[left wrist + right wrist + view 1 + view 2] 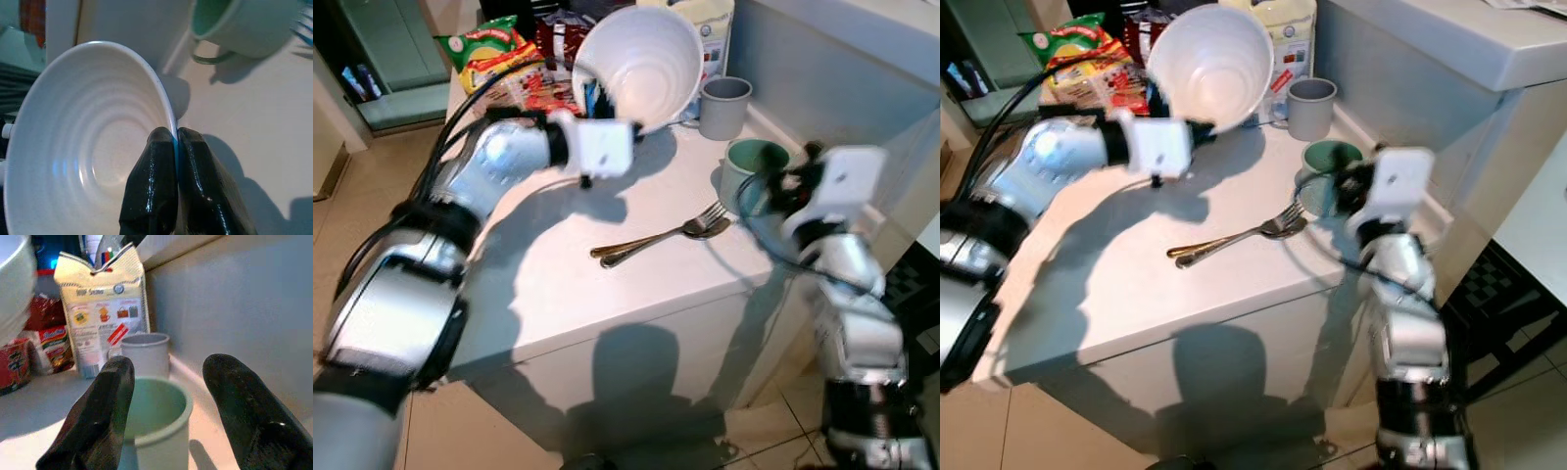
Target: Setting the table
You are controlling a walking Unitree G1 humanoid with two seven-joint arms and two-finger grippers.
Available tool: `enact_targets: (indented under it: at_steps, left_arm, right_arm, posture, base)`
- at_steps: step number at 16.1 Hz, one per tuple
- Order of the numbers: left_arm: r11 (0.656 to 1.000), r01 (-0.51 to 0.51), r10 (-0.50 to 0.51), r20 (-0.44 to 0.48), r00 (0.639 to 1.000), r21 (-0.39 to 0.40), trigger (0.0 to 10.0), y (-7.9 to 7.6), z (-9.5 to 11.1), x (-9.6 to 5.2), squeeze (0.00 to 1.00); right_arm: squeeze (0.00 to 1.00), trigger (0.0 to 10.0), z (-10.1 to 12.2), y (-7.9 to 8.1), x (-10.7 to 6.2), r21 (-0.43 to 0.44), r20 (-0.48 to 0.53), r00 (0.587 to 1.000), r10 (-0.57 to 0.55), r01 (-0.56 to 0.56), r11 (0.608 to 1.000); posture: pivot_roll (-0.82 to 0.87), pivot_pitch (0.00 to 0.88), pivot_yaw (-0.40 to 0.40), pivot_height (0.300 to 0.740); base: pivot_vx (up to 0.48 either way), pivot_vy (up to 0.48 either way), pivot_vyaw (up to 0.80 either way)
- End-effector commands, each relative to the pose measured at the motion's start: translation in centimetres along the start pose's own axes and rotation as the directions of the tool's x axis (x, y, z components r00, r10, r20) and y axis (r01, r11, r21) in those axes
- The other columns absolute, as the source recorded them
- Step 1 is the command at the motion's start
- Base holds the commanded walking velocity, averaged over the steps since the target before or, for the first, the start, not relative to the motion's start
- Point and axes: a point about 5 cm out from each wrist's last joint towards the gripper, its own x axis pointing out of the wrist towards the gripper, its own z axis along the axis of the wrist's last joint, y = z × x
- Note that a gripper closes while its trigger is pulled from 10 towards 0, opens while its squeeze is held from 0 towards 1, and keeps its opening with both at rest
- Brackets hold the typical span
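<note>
The left gripper (pixel 177 147) had its two black fingers pinched tight on the rim of a big white bowl (pixel 641 64). The bowl was round and smooth, with soft rings going down inside it. It was held up in the air above the back of the white table (pixel 558 294), tipped on its side so its open part faced the camera.

The right gripper (pixel 168 401) had its fingers spread wide apart and held nothing. A pale green mug (pixel 156 423) sat between them, but I could not tell if they touched it. The mug stood near the right edge of the table.

A shiny metal fork (pixel 700 223) and another long metal piece lay side by side in the middle of the table. A gray cup (pixel 724 106) stood behind the green mug, near the wall.

The right wrist view showed a tall paper bag (pixel 105 303) with pictures on it, standing beside the gray cup. The head views showed bright snack packets (pixel 489 49) at the back of the table.
</note>
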Motion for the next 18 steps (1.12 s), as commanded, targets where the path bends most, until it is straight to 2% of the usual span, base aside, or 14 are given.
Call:
enact_targets:
  at_steps: [1,2,4,5,7,8,10,11,13,14,15,18]
  left_arm:
    - [0.996,-0.001,-0.002,0.031,1.000,0.085,0.0,0.7,0.4,-1.2,0.00]
    - [0.992,0.010,-0.014,0.031,0.999,0.126,0.0,0.2,0.1,-2.6,0.00]
    - [0.984,0.019,-0.023,0.023,0.999,0.176,0.0,-0.3,-0.2,-4.3,0.00]
    - [0.973,0.020,-0.023,0.010,1.000,0.228,0.0,-0.5,-0.4,-5.4,0.00]
    - [0.950,0.022,-0.029,0.016,0.999,0.313,0.0,-0.8,-0.2,-6.3,0.00]
    - [0.936,0.026,-0.038,0.025,0.999,0.352,0.0,-0.9,0.1,-6.6,0.00]
    - [0.897,0.027,-0.062,0.066,0.996,0.442,0.0,-1.2,1.0,-7.1,0.00]
    - [0.892,0.027,-0.067,0.073,0.995,0.452,0.0,-1.2,1.1,-7.1,0.00]
    - [0.859,0.027,-0.098,0.111,0.989,0.512,0.0,-1.7,1.8,-7.1,0.00]
    - [0.849,0.026,-0.105,0.120,0.987,0.527,0.0,-1.9,2.0,-7.1,0.00]
    - [0.848,0.024,-0.103,0.121,0.987,0.530,0.0,-1.9,2.0,-7.0,0.00]
    - [0.839,0.025,-0.104,0.114,0.988,0.544,0.0,-1.9,1.8,-6.8,0.00]
  right_arm:
    - [0.00,10.0,-0.3,0.0,0.1,0.014,-0.006,1.000,0.007,-0.007,1.000]
    - [0.00,10.0,-0.5,0.0,0.2,0.015,-0.009,1.000,0.009,-0.009,1.000]
    - [0.00,10.0,-0.7,0.1,0.3,0.018,-0.013,1.000,0.014,-0.014,1.000]
    - [0.00,10.0,-0.7,0.2,0.5,0.021,-0.013,1.000,0.022,-0.022,1.000]
    - [0.00,10.0,-0.5,0.3,1.0,0.030,0.002,0.999,0.033,-0.033,0.999]
    - [0.00,10.0,0.0,0.4,1.2,0.055,0.016,0.999,0.039,-0.040,0.998]
    - [0.00,10.0,1.4,0.5,1.9,0.207,0.049,0.997,0.058,-0.067,0.976]
    - [0.00,10.0,1.6,0.6,1.9,0.227,0.051,0.997,0.062,-0.072,0.971]
    - [0.00,10.0,3.1,0.9,2.5,0.358,0.088,0.990,0.112,-0.136,0.924]
    - [0.00,10.0,3.9,1.2,2.7,0.432,0.111,0.984,0.139,-0.174,0.885]
    - [0.00,10.0,4.3,1.4,2.7,0.460,0.123,0.981,0.152,-0.192,0.867]
    - [0.00,10.0,6.2,2.4,2.7,0.569,0.180,0.954,0.241,-0.301,0.765]
  posture:
    - [0.02,0.000,0.085,0.740]
    - [0.04,0.000,0.084,0.740]
    - [0.06,0.000,0.077,0.740]
    - [0.07,0.000,0.074,0.740]
    - [0.09,0.000,0.070,0.740]
    - [0.09,0.000,0.068,0.740]
    - [0.10,0.000,0.068,0.740]
    - [0.10,0.000,0.068,0.740]
    - [0.10,0.000,0.067,0.740]
    - [0.10,0.000,0.068,0.740]
    - [0.10,0.000,0.067,0.740]
    - [0.09,0.000,0.072,0.740]
  base:
    - [0.000,0.000,0.00]
    - [0.000,0.000,0.00]
    - [0.000,0.000,0.00]
    - [0.000,0.000,0.00]
    - [0.000,0.000,0.00]
    - [0.000,0.000,0.00]
    - [0.000,0.000,0.00]
    - [0.000,0.000,0.00]
    - [0.000,0.000,0.00]
    - [0.000,0.000,0.00]
    - [0.000,0.000,0.00]
    - [0.000,0.000,0.00]
